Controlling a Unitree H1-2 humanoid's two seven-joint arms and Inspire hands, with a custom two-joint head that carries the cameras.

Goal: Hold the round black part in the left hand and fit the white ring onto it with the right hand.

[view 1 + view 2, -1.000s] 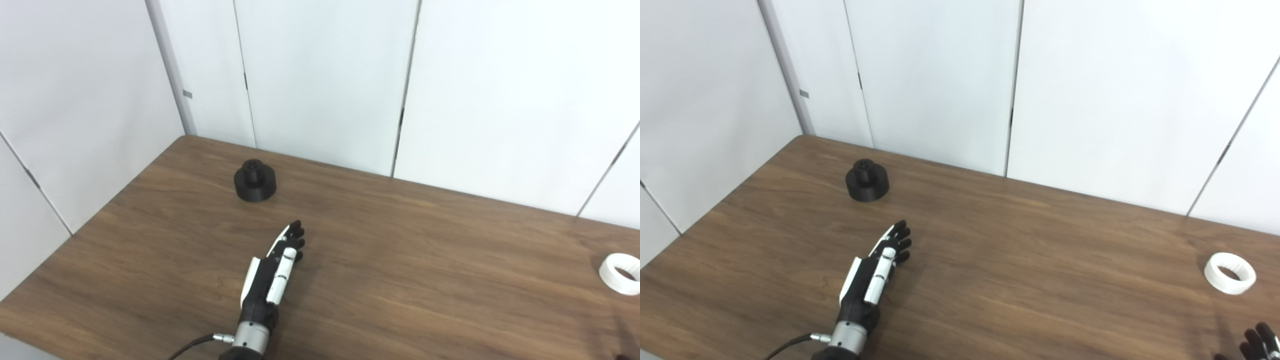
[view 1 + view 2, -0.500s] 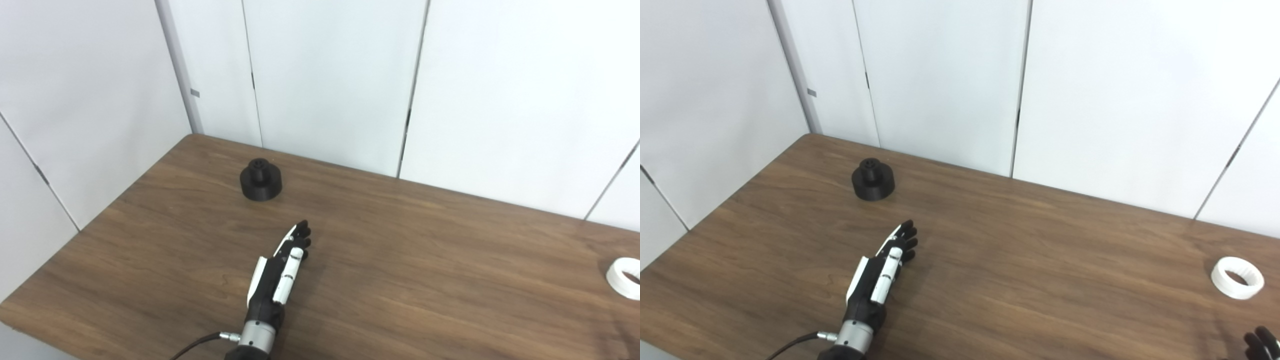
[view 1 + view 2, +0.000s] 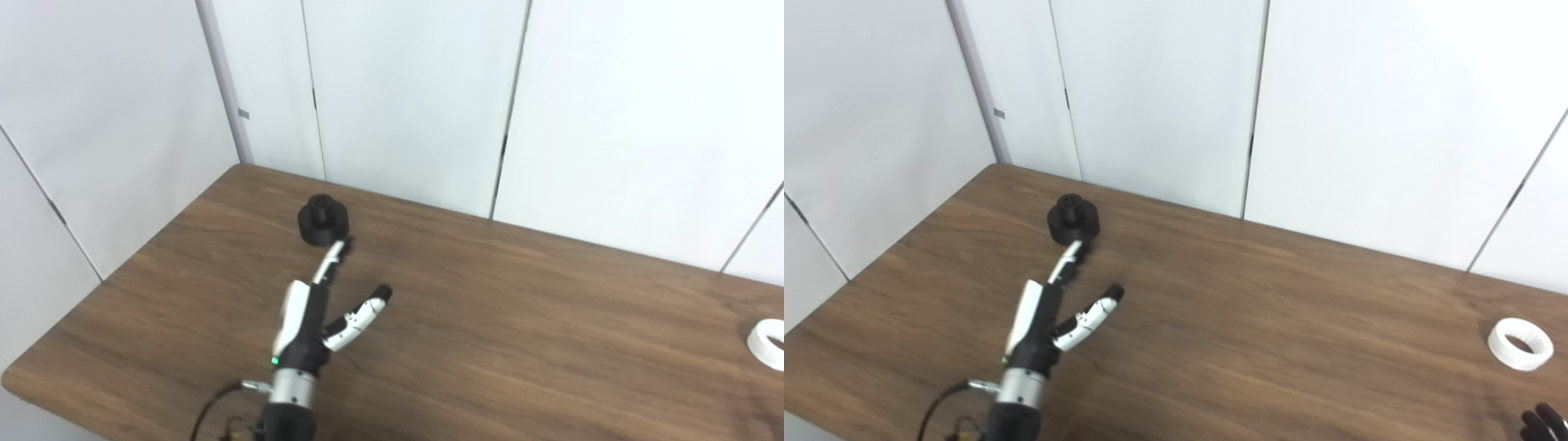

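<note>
— What does your left eye view give you?
— One round black part (image 3: pixel 323 219) on the table (image 3: pixel 520 318), near its back left corner. Your left hand (image 3: pixel 312 306) reaches toward it, empty, thumb splayed wide, fingertips (image 3: pixel 343 244) just short of it. A second ago that hand was already open, turned another way, farther back. One white ring (image 3: pixel 768 344) is cut by the right edge.
— And the right eye view?
— The ring shows whole, and only here your right hand (image 3: pixel 1543 424) peeks in (fingertips alone; I cannot tell its spread).
</note>
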